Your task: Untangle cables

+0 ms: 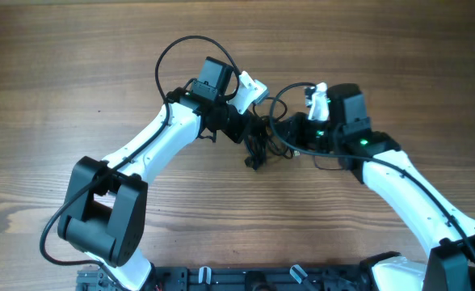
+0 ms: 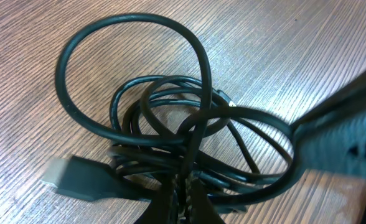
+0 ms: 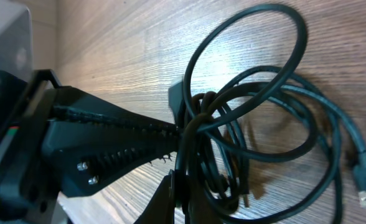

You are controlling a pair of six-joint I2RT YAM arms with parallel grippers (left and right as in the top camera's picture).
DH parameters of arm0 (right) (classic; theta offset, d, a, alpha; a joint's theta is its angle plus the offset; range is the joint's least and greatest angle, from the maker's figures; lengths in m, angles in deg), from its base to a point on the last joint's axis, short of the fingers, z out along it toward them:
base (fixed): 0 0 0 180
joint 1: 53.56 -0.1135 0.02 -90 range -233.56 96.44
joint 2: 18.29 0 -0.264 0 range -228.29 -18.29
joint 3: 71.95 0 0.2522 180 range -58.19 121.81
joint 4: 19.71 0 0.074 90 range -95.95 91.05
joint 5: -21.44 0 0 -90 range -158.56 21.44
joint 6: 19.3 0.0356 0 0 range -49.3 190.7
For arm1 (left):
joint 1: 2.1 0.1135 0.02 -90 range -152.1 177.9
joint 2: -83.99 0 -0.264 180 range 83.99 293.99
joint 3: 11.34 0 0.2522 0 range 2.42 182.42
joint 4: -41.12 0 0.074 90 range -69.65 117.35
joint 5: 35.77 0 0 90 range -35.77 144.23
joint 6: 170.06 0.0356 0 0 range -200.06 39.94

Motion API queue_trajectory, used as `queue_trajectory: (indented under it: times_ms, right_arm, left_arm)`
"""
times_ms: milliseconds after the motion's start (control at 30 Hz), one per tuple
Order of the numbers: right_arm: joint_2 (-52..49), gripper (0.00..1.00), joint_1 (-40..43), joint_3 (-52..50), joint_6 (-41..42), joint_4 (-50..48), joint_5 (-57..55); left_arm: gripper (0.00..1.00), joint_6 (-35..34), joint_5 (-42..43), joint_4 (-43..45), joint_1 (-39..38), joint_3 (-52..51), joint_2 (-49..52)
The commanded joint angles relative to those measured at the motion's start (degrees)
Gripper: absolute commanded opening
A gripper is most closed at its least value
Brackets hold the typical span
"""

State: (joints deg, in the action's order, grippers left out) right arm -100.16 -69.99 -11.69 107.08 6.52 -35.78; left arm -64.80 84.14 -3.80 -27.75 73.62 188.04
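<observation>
Serrated fingers of the left hand (image 2: 186, 198) are pressed together on the cables (image 2: 161, 155) at the lower frame edge. The right hand (image 3: 178, 196) is likewise pinched on the bundle, central overhead, presumably so strands can be drawn apart.

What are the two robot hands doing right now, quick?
Left gripper: closed, pinching the cables.
Right gripper: closed, pinching the same cables.
</observation>
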Motion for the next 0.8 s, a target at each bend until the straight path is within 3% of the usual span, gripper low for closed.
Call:
queue_trajectory:
  times_ms: [0, 300, 367, 400, 433, 767]
  right_arm:
    - [2.36, 0.04, 4.15, -0.02, -3.43, 0.68, 7.19]
    - [2.36, 0.04, 8.61, -0.02, -3.34, 1.33, 7.56]
    - [2.36, 0.19, 8.39, -0.04, -3.13, 1.88, 9.64]
    - [2.36, 0.35, 8.13, -0.02, -2.86, 2.05, 10.29]
    - [2.36, 0.38, 7.87, -0.02, -2.45, 2.19, 10.67]
    - [0.85, 0.33, 3.04, -0.04, 9.4, 0.74, 8.52]
  left_arm:
    - [0.04, -0.96, -4.09, -0.11, 1.18, 0.07, 0.22]
    - [0.05, -0.94, -4.09, -2.03, 1.18, 0.07, 0.22]
    - [0.05, -0.94, -4.09, -1.84, 1.18, 0.07, 0.22]
    - [0.05, -0.94, -4.07, -1.73, 1.18, 0.07, 0.22]
    - [0.05, -0.94, -4.07, -1.55, 1.18, 0.04, 0.22]
    - [0.04, -2.56, -0.11, -0.11, 1.03, 0.07, 0.22]
